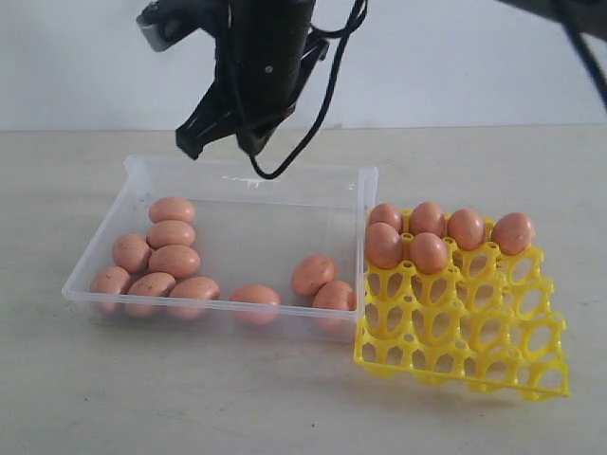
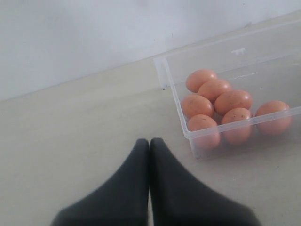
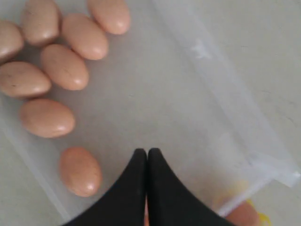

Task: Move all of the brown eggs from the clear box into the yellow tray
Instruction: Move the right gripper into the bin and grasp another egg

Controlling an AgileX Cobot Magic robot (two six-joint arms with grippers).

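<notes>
Several brown eggs [image 1: 174,261] lie in the clear box [image 1: 247,171], most bunched at its left end and three nearer its right end. Several more eggs [image 1: 428,252] sit in the far cups of the yellow tray [image 1: 474,332], which touches the box's right side. My right gripper [image 1: 223,142] hangs shut and empty above the box's far wall. In the right wrist view the right gripper [image 3: 147,151] points down at the box floor beside a lone egg [image 3: 80,170]. My left gripper [image 2: 150,141] is shut over bare table, outside the box's corner [image 2: 169,84].
Pale tabletop [image 1: 142,398] runs all round the box and the tray, with a white wall [image 1: 455,66] behind. A black cable [image 1: 318,114] loops down from the right arm over the box's far rim. The tray's near rows of cups hold nothing.
</notes>
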